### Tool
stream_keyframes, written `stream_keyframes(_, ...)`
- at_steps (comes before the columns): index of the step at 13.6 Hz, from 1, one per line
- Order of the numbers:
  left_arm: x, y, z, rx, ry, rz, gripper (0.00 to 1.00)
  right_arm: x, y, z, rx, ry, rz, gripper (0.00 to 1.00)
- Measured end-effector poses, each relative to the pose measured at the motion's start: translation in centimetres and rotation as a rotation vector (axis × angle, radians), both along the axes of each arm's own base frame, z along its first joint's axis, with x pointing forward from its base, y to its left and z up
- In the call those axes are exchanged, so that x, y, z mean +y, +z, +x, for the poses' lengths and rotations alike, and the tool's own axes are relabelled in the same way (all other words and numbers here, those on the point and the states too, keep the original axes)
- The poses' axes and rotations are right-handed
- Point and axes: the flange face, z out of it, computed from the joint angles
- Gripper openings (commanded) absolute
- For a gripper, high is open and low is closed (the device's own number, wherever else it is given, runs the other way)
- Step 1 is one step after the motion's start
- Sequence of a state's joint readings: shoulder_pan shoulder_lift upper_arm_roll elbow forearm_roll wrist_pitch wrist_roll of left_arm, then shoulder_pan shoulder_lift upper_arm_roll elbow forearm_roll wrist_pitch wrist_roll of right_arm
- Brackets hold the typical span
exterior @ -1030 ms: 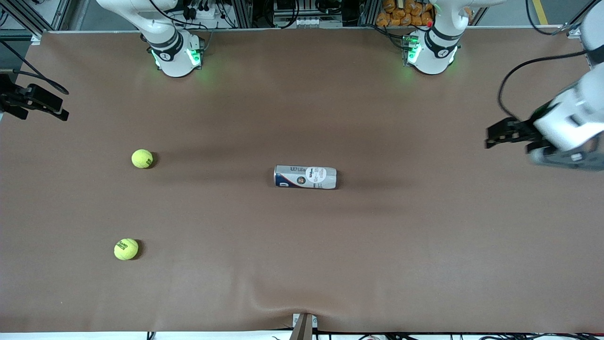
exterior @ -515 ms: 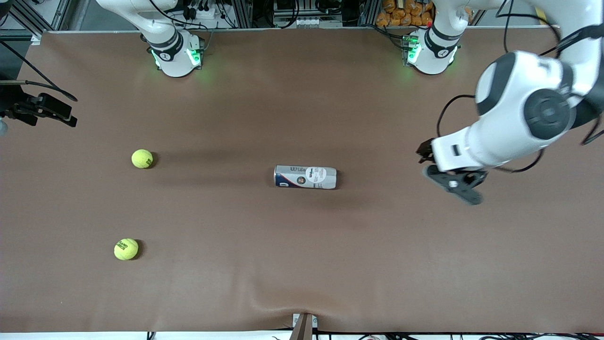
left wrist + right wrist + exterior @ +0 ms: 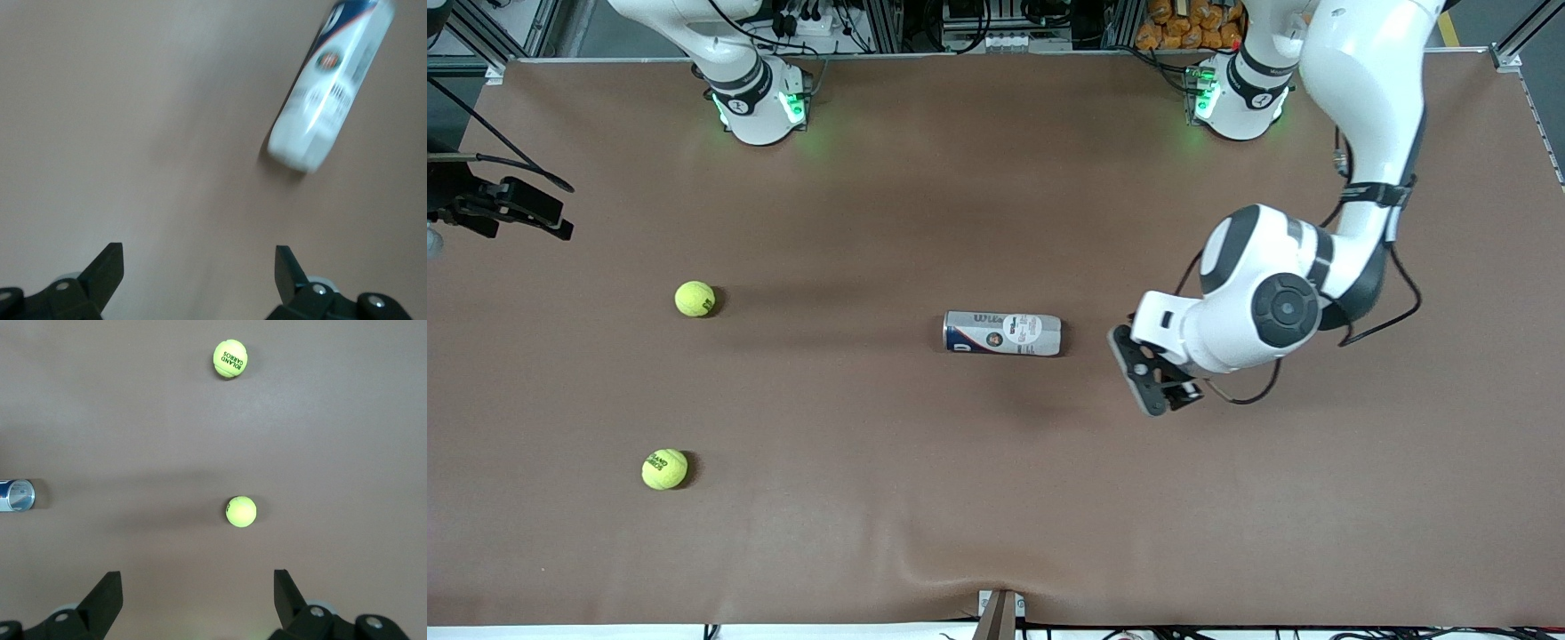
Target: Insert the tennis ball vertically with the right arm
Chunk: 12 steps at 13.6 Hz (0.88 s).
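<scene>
Two yellow-green tennis balls lie toward the right arm's end of the table: one (image 3: 695,299) farther from the front camera, one (image 3: 664,468) nearer. A silver and blue ball can (image 3: 1003,333) lies on its side at mid-table. My right gripper (image 3: 505,206) hangs open at the table's end, over the mat beside the farther ball. Its wrist view shows that ball (image 3: 241,511), the printed ball (image 3: 230,358) and the can's end (image 3: 15,495), with the open gripper (image 3: 198,587) empty. My left gripper (image 3: 1152,375) is open over the table beside the can's closed end (image 3: 330,87).
The brown mat (image 3: 996,498) covers the whole table and has a small wrinkle at its near edge. The two arm bases (image 3: 758,102) (image 3: 1238,98) stand along the edge farthest from the front camera.
The left arm swung in from its end of the table to just beside the can. The right gripper shifted slightly inward early on, then held still.
</scene>
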State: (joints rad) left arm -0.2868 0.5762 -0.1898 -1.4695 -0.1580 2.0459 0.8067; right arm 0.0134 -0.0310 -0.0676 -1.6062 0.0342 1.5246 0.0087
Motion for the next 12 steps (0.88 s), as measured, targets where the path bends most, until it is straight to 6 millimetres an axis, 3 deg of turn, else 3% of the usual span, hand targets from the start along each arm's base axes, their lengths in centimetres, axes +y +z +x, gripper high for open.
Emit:
stream_keyframes(2, -4.9, -2.4, -1.2, -0.055, -0.064, -0.060, 1.00, 0.0, 0.0, 0.0, 0.000, 0.000, 0.000, 1.00)
stream_keyframes(4, -8.6, -4.0, -2.8, -0.080, -0.112, -0.077, 1.00, 0.0, 0.0, 0.0, 0.000, -0.001, 0.000, 1.00)
stream_keyframes(9, -13.9, -5.2, -6.2, -0.174, -0.314, 0.000, 1.00, -0.1, -0.2, 0.6, -0.027, -0.002, 0.000, 1.00)
stream_keyframes(12, -14.7, -7.4, -7.8, -0.160, -0.367, 0.043, 1.00, 0.0, -1.6, 2.1, -0.045, -0.005, 0.006, 1.00)
